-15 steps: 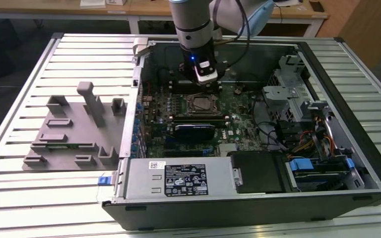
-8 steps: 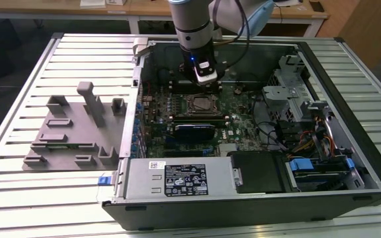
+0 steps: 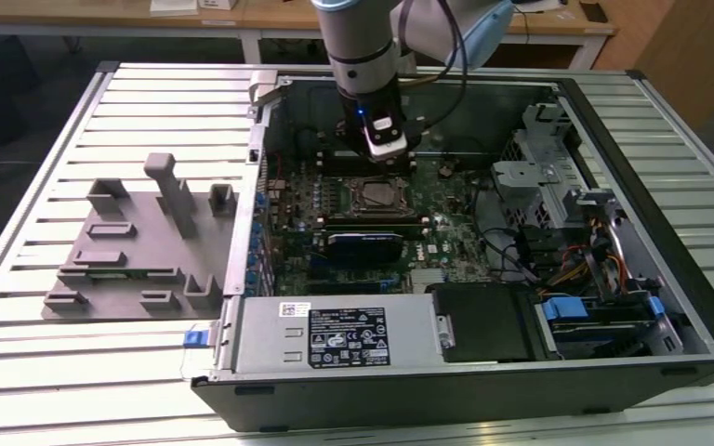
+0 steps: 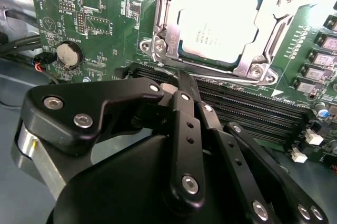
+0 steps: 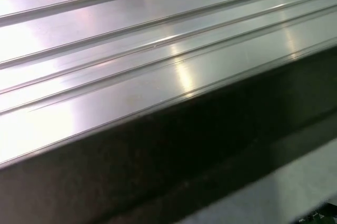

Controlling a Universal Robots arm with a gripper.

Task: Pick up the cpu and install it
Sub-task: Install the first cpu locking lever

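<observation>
Cpu (image 4: 218, 16) lies flat inside the socket frame (image 4: 276, 0) on the motherboard (image 4: 105, 40), apparently seated. The gripper (image 4: 181, 82) hovers just beside it, fingers pressed together on nothing. Doing this well likely means keeping them clear of the frame and the memory slots (image 4: 253, 108).

No wording can be made out legibly. In the exterior view, a black label (image 3: 347, 340) with small white print and symbols sits on the grey power supply cover (image 3: 271, 351), lower middle of the frame, with a small white barcode sticker (image 3: 293, 309) at its upper left corner. In the second wrist view, the cpu (image 4: 218, 19) bears a few faint lines of dark print on its shiny top, and the green motherboard (image 4: 105, 3) carries tiny white markings beside its components, all too small to read.
</observation>
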